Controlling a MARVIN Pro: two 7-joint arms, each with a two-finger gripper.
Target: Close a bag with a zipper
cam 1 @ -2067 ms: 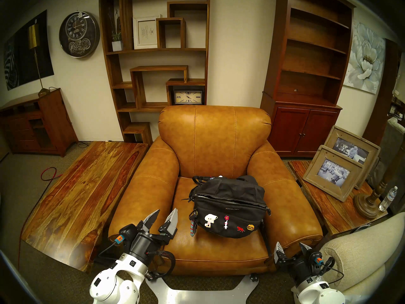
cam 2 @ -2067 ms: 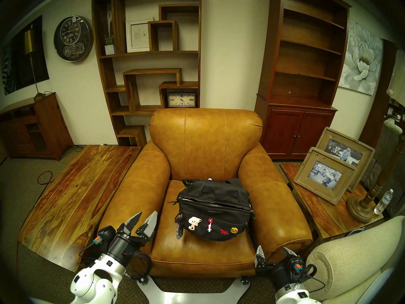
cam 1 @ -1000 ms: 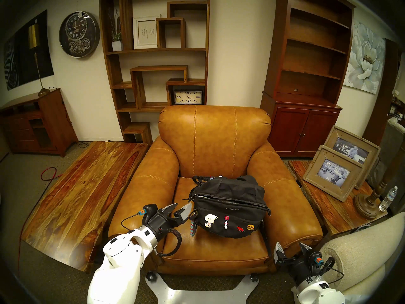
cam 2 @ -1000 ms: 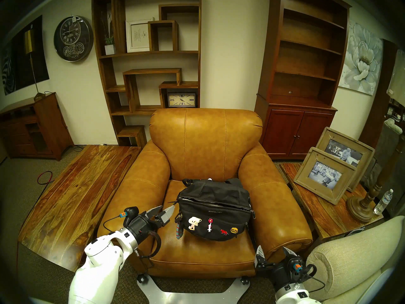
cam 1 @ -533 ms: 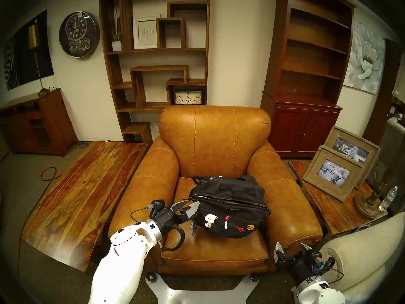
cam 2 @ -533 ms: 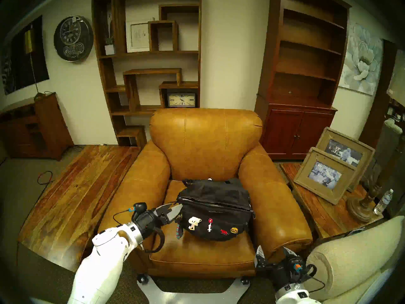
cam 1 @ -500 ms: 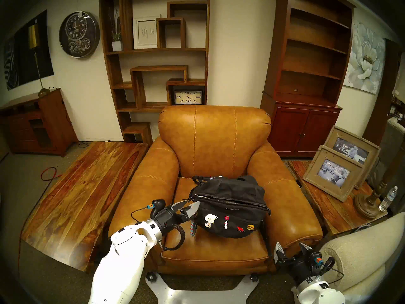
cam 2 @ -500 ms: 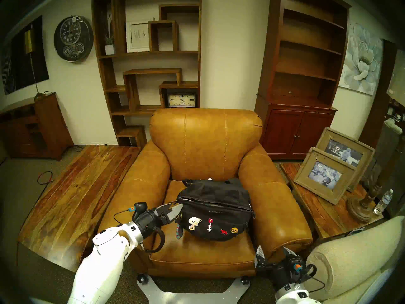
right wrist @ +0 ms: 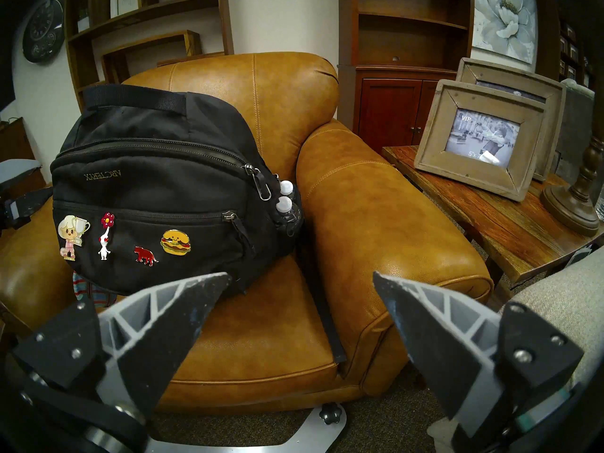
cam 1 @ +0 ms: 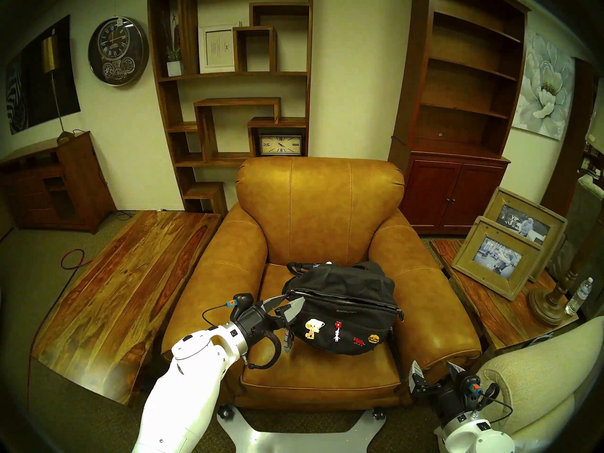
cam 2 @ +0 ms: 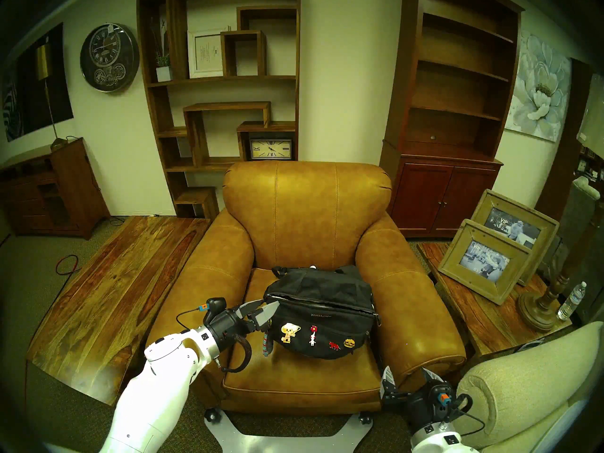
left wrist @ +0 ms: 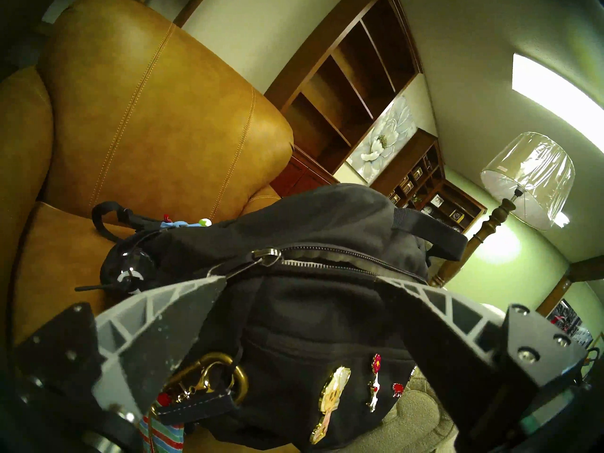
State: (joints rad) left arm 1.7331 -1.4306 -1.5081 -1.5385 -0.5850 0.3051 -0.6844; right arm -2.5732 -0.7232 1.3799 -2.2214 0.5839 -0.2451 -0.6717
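Left gripper (cam 1: 289, 303) spread wide at the left end of the bag (cam 1: 346, 315), reaching in level from the left armrest side. In the left wrist view, two grey ribbed fingers (left wrist: 157, 325) straddling that end of the bag, one on each side, nothing pinched between them. Tip of the near finger just beside the metal zipper slider (left wrist: 266, 256) and its thin pull; contact cannot be told. Below the fingers, a brass clasp (left wrist: 209, 375) with the striped keychain (cam 1: 287, 339) hanging from it.

Zipper (cam 1: 343, 298) along the bag's top edge still parted, teeth gaping from the slider rightward across most of the top. Bag resting on the seat cushion of the tan leather armchair (cam 1: 320, 207), pinned front facing the robot: a doll-like pin, a flower figure, a red animal and a burger pin (right wrist: 175, 242) in a row.

Right gripper (cam 1: 436, 372) low at the front right corner of the seat, fingers likewise spread wide and empty, well apart from the bag and touching nothing visible.

Further out, a wooden side table (cam 1: 483, 305) to the right carrying two picture frames (cam 1: 498, 258), a lamp base and a water bottle (cam 1: 578, 295).
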